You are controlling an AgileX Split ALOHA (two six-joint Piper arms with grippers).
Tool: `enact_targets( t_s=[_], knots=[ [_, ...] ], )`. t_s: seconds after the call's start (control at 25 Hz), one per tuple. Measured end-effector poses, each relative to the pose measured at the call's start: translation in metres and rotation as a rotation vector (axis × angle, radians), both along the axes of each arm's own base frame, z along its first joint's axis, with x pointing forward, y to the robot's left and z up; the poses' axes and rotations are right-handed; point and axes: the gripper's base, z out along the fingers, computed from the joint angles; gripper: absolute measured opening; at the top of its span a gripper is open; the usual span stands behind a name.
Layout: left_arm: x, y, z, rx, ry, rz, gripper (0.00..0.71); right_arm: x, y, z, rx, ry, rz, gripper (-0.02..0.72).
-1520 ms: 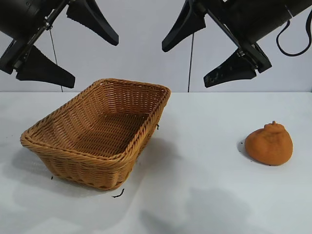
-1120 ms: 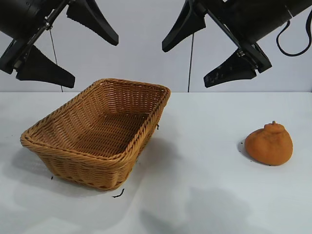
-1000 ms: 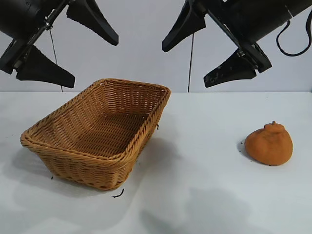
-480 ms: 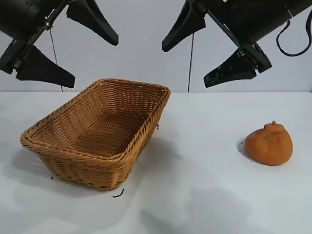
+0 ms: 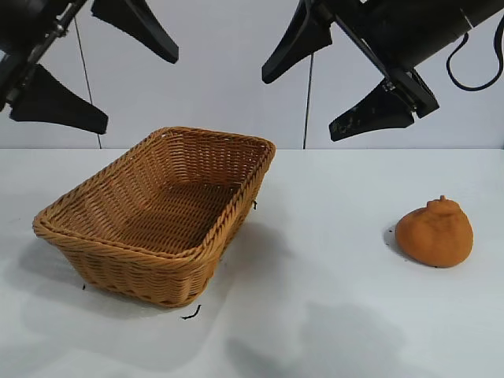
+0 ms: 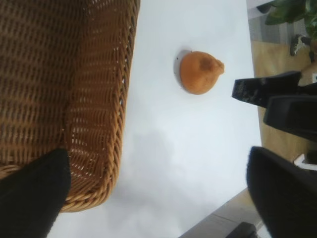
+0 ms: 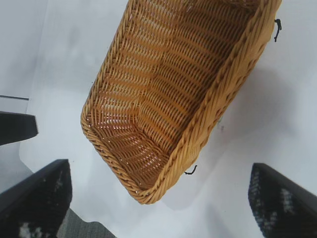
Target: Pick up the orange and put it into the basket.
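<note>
The desk [image 5: 331, 315] is a plain white surface that carries everything here, with a pale wall behind its far edge.

Both arms hang above the far edge of the desk, each angled downward and inward toward the middle. The left tool [image 5: 94, 67] is raised over the far left corner, above and behind the basket, its two black fingers [image 5: 55, 102] spread nearly as wide as they go. It holds nothing and touches nothing. The right tool [image 5: 335, 79] hovers above the middle of the far edge, between the basket and the orange and well above both. Its fingers [image 5: 370, 114] are likewise spread almost fully, with only air between them.

The basket [image 5: 118, 244] is the largest thing on the desk, a golden-brown woven wicker rectangle with sloping sides and a braided rim. It sits on the left half of the desk, turned at a slant so that one short end points toward the near left corner and the other toward the middle of the far edge. Its woven floor shows bare in the exterior view and the right wrist view; nothing lies inside.

The orange [image 5: 435, 231] rests on the desk near the right edge, well apart from the basket. It is lumpy, dull orange, with a small stem bump on top.
</note>
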Motion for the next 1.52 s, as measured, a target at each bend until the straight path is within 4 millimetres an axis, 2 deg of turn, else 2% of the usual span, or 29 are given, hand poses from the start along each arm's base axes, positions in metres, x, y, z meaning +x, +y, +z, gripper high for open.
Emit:
enact_targets(
  t_s=[0.12, 0.36, 0.6, 0.72, 0.96, 1.12, 1.24, 1.36, 1.52],
  knots=[
    [-0.014, 0.004, 0.001, -0.001, 0.042, 0.033, 0.692, 0.000, 0.000, 0.000, 0.000, -0.001, -0.001, 0.696],
    [-0.051, 0.011, -0.017, 0.020, 0.222, 0.171, 0.692, 0.000, 0.000, 0.000, 0.000, -0.002, -0.002, 0.696],
    [-0.067, -0.009, -0.022, 0.049, 0.275, 0.261, 0.692, 0.000, 0.000, 0.000, 0.000, -0.002, -0.002, 0.696],
    [-0.067, -0.012, -0.023, 0.049, 0.289, 0.388, 0.692, 0.000, 0.000, 0.000, 0.000, -0.002, -0.002, 0.696],
    [-0.061, -0.004, -0.024, 0.032, 0.306, 0.615, 0.692, 0.000, 0.000, 0.000, 0.000, -0.002, -0.002, 0.696],
    [-0.055, -0.005, -0.029, 0.038, 0.319, 0.645, 0.692, 0.000, 0.000, 0.000, 0.000, -0.002, -0.002, 0.696],
    [-0.043, -0.011, -0.035, 0.079, 0.349, 0.641, 0.692, 0.000, 0.000, 0.000, 0.000, -0.002, -0.002, 0.696],
    [-0.030, -0.020, -0.041, 0.121, 0.380, 0.633, 0.692, 0.000, 0.000, 0.000, 0.000, -0.002, -0.002, 0.696],
    [-0.024, -0.038, -0.051, 0.162, 0.409, 0.639, 0.692, 0.000, 0.000, 0.000, 0.000, -0.002, -0.002, 0.696]
  ],
)
